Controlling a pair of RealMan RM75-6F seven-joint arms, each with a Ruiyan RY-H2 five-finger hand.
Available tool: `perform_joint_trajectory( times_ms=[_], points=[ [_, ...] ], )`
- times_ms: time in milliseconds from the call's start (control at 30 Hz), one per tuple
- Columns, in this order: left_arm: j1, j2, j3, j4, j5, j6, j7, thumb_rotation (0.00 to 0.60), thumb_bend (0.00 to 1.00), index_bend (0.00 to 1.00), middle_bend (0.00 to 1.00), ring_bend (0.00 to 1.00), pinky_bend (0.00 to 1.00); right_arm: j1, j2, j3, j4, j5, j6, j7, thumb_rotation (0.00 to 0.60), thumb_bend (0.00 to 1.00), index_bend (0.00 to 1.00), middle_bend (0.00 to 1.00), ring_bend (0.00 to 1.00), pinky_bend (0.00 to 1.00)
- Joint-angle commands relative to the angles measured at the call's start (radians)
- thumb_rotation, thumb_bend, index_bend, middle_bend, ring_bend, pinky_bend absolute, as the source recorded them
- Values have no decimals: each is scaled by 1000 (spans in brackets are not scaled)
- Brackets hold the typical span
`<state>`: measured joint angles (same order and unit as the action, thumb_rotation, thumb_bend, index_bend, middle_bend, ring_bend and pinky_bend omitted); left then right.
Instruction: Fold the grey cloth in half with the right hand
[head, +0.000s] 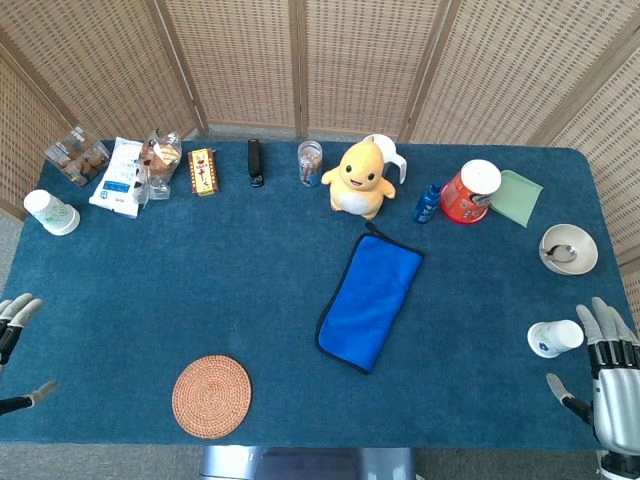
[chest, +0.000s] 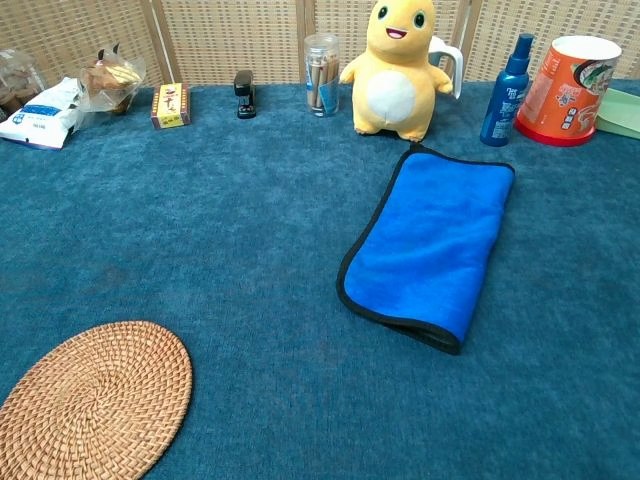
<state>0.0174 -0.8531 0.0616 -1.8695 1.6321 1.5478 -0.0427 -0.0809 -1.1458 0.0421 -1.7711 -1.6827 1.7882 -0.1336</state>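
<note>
A cloth (head: 369, 300) lies folded in two layers on the blue table, just in front of the yellow plush toy; it looks bright blue with a dark edge, and the chest view shows it too (chest: 430, 243). My right hand (head: 609, 380) is at the table's right front corner, fingers spread, holding nothing, far from the cloth. My left hand (head: 14, 338) shows only at the left edge, fingers apart and empty. Neither hand appears in the chest view.
A paper cup (head: 553, 337) stands right beside my right hand. A woven coaster (head: 211, 396) lies front left. Along the back: plush toy (head: 356, 179), spray bottle (head: 427, 203), red noodle cup (head: 470, 191), jar (head: 310, 163), snack packs (head: 120, 175). A bowl (head: 568, 249) sits right.
</note>
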Motion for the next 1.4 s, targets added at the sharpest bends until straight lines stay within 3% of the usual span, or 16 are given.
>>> perform_joint_trajectory(
  times_ms=[33,1400],
  points=[
    [0,0,0,-1,0,-1,1,600,122,0,0,0,0,-1,1,2,-1,1,-1,3,600,0,40,0,0,190],
    [-1,0,2,-6,0,-7,9,600,122,0,0,0,0,-16,12,17,-6,-1,-13,19,600,0,51,0,0,190]
  ],
)
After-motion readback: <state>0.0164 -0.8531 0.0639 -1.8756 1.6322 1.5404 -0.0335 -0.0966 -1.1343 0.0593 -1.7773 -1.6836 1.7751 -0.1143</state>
